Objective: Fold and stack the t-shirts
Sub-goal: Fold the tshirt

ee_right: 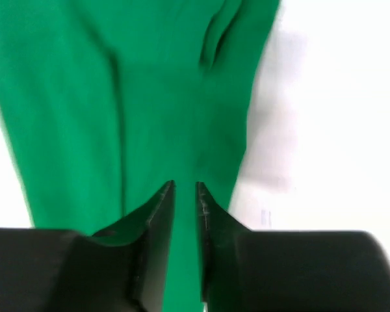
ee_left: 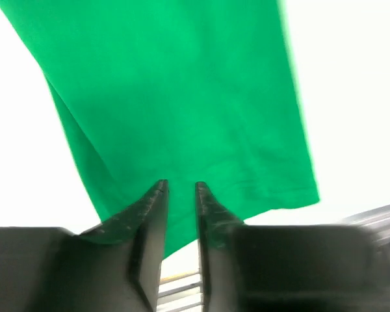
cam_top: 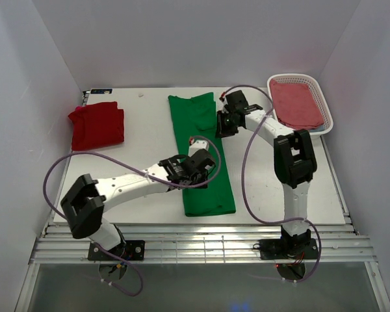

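A bright green t-shirt (cam_top: pixel 192 130) lies flat as a long lengthwise-folded strip down the middle of the table. A deep red t-shirt (cam_top: pixel 97 125) lies folded at the back left. My left gripper (cam_top: pixel 203 172) hovers over the near part of the green shirt (ee_left: pixel 182 97), close to its hem, jaws slightly open (ee_left: pixel 181 185) with nothing between them. At the far right edge of the green shirt (ee_right: pixel 84 97), near the sleeve, my right gripper (cam_top: pixel 222 125) also stands slightly open (ee_right: pixel 184 185) and empty.
A white basket (cam_top: pixel 329 123) at the back right holds a pinkish-red cloth (cam_top: pixel 298 104). Purple cables loop from both arms. White walls close in the table, and metal rails (cam_top: pixel 201 244) run along its near edge.
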